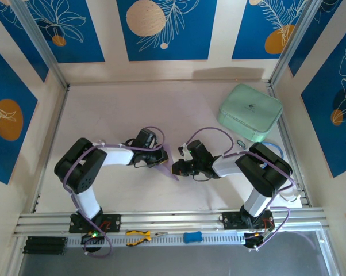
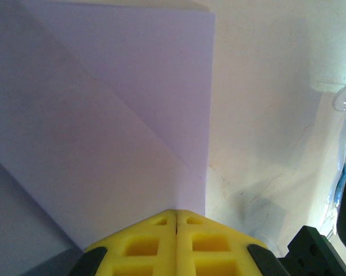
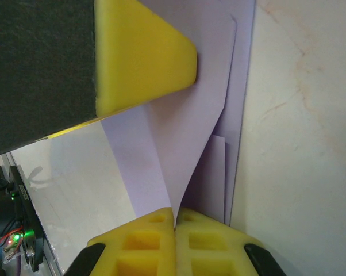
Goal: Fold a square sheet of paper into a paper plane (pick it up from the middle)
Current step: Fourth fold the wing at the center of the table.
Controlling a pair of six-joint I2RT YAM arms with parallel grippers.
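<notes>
So the thin pale lavender sheet of paper [image 1: 173, 173] sits between the two arms over mid-table. It's partly folded, with a sharp diagonal crease and overlapping flaps. The left gripper [image 2: 176, 217] and right gripper [image 3: 175, 214] each have their yellow jaws pinching its edge.

The left side and far strip of the worktop [image 1: 104, 109] lie bare, so there is free passage there up to the walls [image 1: 161, 72] that box it in on three sides. In the middle the left hand [image 1: 163, 157] and right hand [image 1: 178, 168] stand tip to tip, both clamped on the paper [image 1: 173, 173] stretched between them, leaving no gap to pass through. A mint-green case [image 1: 250, 112] blocks the far right corner, near the right arm's elbow.
</notes>
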